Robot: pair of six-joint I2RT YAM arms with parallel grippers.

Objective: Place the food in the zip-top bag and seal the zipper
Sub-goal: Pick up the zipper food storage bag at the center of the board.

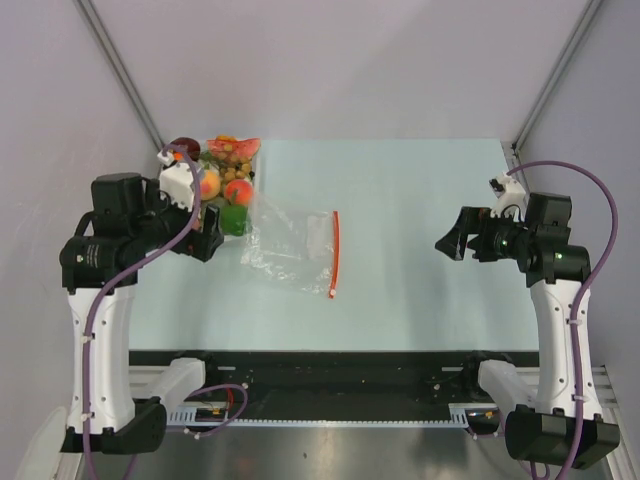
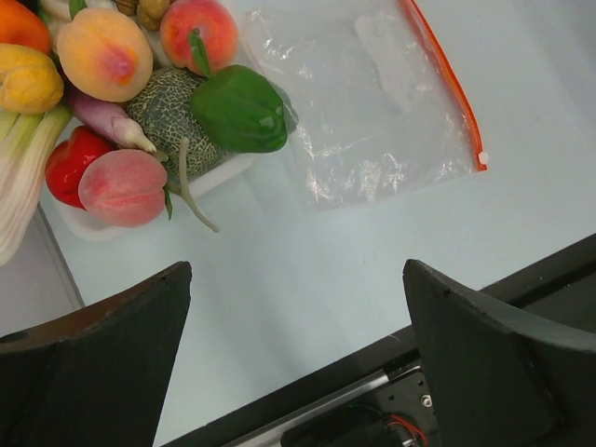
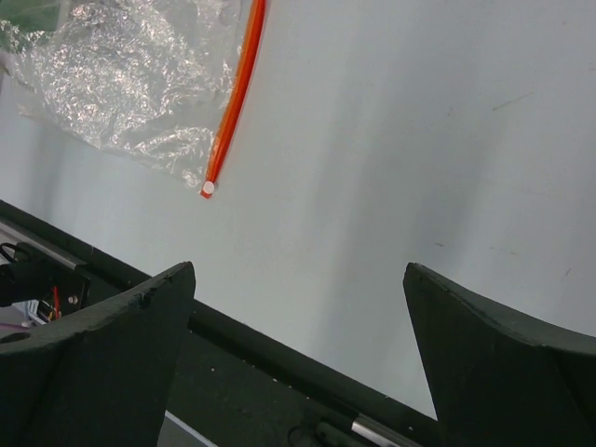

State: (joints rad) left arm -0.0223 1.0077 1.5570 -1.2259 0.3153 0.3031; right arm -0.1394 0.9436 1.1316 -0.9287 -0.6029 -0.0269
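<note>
The food (image 1: 225, 175) is piled in a white tray at the back left: peaches (image 2: 104, 54), a green pepper (image 2: 240, 109), a melon, a red pepper (image 2: 70, 163) and others. Just right of the pile, the zip-top bag (image 1: 290, 240) lies flat and crinkled, also seen in the wrist views (image 2: 372, 102) (image 3: 130, 84). Its red-orange zipper (image 1: 335, 255) (image 2: 445, 70) (image 3: 237, 88) runs along the right edge. My left gripper (image 1: 205, 240) (image 2: 296, 270) hovers open beside the green pepper, holding nothing. My right gripper (image 1: 447, 240) (image 3: 298, 270) stands open and empty, well right of the bag.
The white tray (image 2: 233, 172) sits against the left wall, with the food heaped above its rim. A black rail (image 1: 330, 365) runs along the table's front edge. Grey walls and slanted metal posts (image 1: 120, 70) close in the back corners.
</note>
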